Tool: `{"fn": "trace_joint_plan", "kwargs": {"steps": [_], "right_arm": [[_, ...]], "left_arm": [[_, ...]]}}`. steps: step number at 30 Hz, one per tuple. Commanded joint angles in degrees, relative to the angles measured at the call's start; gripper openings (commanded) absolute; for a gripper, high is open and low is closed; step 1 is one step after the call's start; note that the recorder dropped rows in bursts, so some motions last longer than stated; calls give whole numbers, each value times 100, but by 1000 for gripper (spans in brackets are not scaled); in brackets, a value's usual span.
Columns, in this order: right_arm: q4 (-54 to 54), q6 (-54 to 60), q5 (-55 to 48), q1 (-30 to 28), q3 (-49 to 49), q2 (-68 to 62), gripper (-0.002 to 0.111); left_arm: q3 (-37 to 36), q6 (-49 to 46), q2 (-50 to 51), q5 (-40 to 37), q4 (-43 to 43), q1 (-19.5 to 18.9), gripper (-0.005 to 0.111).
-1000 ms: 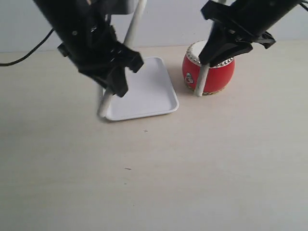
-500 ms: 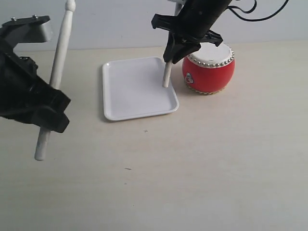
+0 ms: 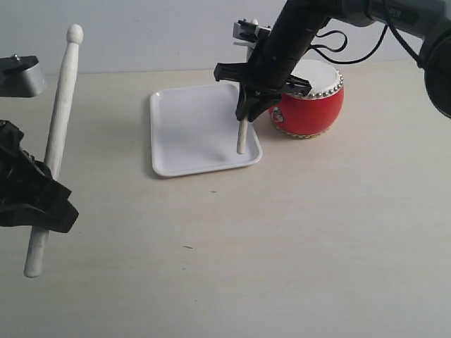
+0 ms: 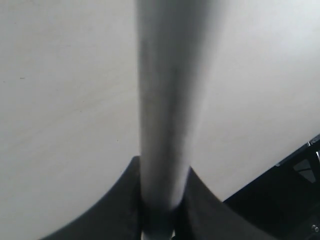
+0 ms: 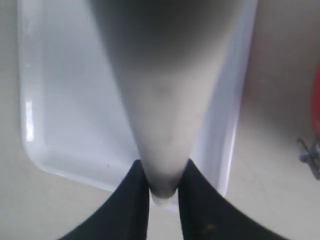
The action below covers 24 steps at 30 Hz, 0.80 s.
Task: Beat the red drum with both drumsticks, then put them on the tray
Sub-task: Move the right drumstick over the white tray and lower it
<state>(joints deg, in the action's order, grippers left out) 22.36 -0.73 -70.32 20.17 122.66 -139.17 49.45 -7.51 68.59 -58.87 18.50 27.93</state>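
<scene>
The red drum with its white studded skin stands at the back right. The white tray lies just left of it. My right gripper reaches across in front of the drum, shut on a pale drumstick. That stick hangs almost upright, its lower end just over the tray's near right corner. In the right wrist view the stick runs out from the gripper above the tray. My left gripper is far left, shut on the other drumstick, tip up; the left wrist view shows this stick over bare table.
A black cable hangs in loops from the right arm above the drum. The left arm's grey housing sits at the left edge. Light wooden tabletop stretches in front of tray and drum.
The left arm has swung away from the tray to the far left and down, carrying its stick. The right arm has crossed from the drum to the tray's right edge and lowered its stick.
</scene>
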Motion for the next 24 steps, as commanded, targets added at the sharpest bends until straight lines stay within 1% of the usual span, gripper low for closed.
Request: {"fn": "trace_joint_plan", "kwargs": {"steps": [1, 9, 14, 18, 24], "right_arm": [[-11, 4, 36, 35, 57, -107, 0], [-100, 4, 36, 150, 57, -316, 0], [-202, 15, 314, 252, 57, -339, 0], [-247, 15, 458, 322, 57, -120, 0], [-690, -139, 379, 421, 57, 334, 0]], "left_arm": [[-57, 48, -51, 103, 58, -15, 0], [-57, 48, -51, 153, 69, -15, 0], [-57, 48, -51, 153, 59, -15, 0], [-57, 48, -51, 153, 47, -15, 0], [-57, 48, -51, 214, 47, -15, 0]]}}
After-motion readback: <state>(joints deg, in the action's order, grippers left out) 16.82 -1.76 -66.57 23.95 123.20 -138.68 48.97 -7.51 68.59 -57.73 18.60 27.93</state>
